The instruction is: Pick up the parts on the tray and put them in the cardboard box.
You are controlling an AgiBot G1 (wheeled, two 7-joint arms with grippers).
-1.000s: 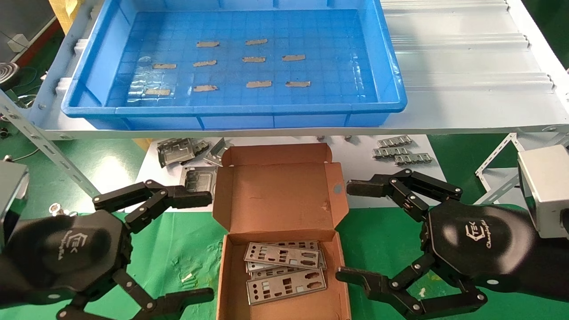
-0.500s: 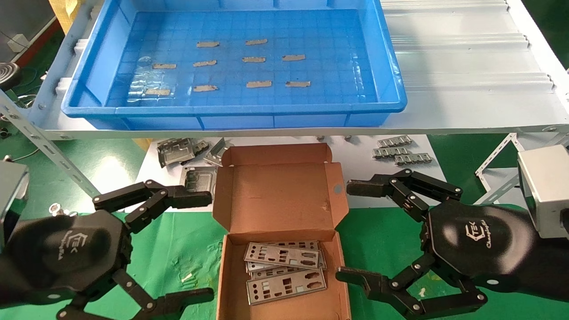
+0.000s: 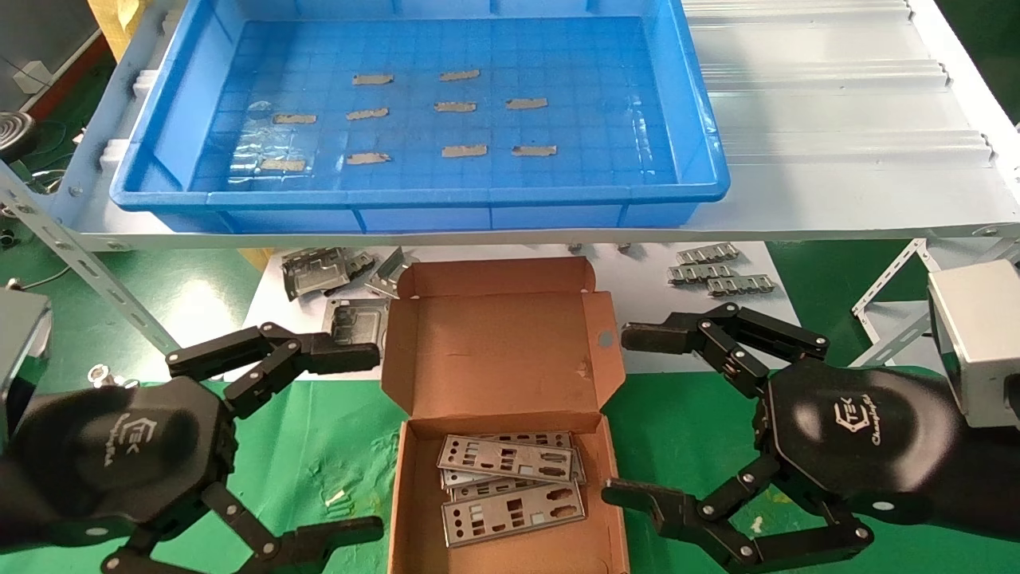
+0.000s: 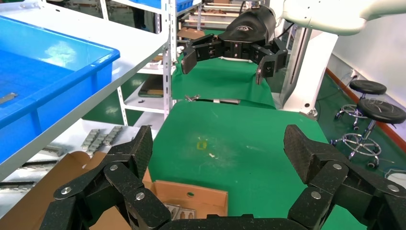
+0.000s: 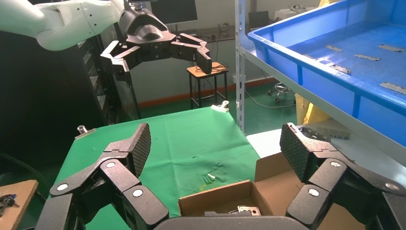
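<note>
Left gripper [image 3: 362, 437]: spread wide, beside cardboard box [image 3: 502, 351]
Right gripper [image 3: 625, 418]: spread wide, opposite side
Parts [image 3: 510, 486]: stacked in box
Tray [image 3: 701, 143]: only tape strips [image 3: 454, 106]

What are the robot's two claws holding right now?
Nothing. The left gripper and right gripper both hang open beside the cardboard box, with the metal plates already lying inside it.
</note>
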